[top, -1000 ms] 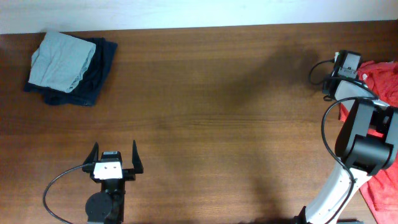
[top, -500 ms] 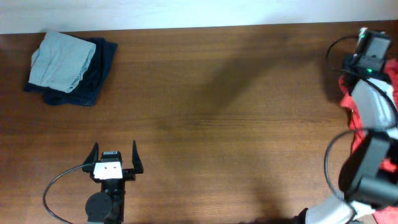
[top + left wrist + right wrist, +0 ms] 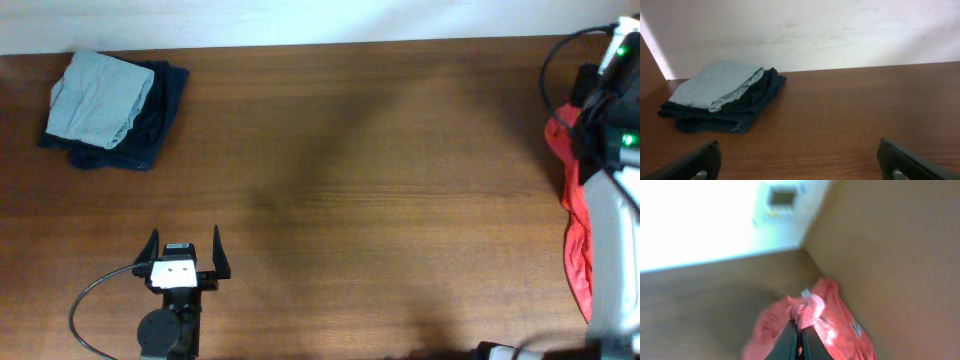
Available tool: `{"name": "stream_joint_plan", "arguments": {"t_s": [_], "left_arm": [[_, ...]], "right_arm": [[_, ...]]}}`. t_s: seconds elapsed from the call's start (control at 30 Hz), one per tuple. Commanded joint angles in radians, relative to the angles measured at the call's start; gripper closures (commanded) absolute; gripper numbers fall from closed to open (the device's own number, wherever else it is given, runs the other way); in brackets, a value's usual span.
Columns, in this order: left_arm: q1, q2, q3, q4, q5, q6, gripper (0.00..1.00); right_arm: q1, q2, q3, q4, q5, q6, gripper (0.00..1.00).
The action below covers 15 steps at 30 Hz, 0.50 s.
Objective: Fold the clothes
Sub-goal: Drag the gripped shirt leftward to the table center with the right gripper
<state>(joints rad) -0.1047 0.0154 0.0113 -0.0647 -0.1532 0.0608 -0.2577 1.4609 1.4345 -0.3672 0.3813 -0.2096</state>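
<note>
One of the clothes, an orange-red T-shirt (image 3: 840,325), hangs bunched from my right gripper (image 3: 800,326), which is shut on a gathered fold of it. A small white label (image 3: 805,293) shows by the pinch and a bit of white print (image 3: 856,327) lower down. From overhead the T-shirt (image 3: 573,215) drapes in a long strip along the table's right edge, under the right arm (image 3: 612,120). My left gripper (image 3: 185,240) rests near the front left, open, with only bare wood between its fingers (image 3: 700,161).
A pale grey-green folded garment (image 3: 98,98) lies on a dark navy folded one (image 3: 160,115) at the back left of the wooden table (image 3: 350,180); both also show in the left wrist view, grey-green garment (image 3: 715,85) on navy garment (image 3: 755,102). A white wall runs behind the table.
The right arm has swung out toward the back right corner and risen, pulling the T-shirt up into a hanging strip. The left arm has not moved.
</note>
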Motion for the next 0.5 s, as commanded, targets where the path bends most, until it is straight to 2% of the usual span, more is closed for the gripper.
{"name": "stream_joint_plan", "arguments": {"t_s": [0.0,0.2,0.47], "left_arm": [[-0.004,-0.008,-0.002,-0.005,0.015,0.016,0.01],[-0.004,-0.008,-0.002,-0.005,0.015,0.016,0.0],[-0.004,-0.008,-0.002,-0.005,0.015,0.016,0.01]], "right_arm": [[0.126,-0.116,0.024,0.003,-0.014,0.003,0.96],[0.371,-0.161,0.024,-0.024,-0.033,-0.003,0.96],[0.666,-0.103,0.024,-0.048,-0.285,-0.005,0.96]]}}
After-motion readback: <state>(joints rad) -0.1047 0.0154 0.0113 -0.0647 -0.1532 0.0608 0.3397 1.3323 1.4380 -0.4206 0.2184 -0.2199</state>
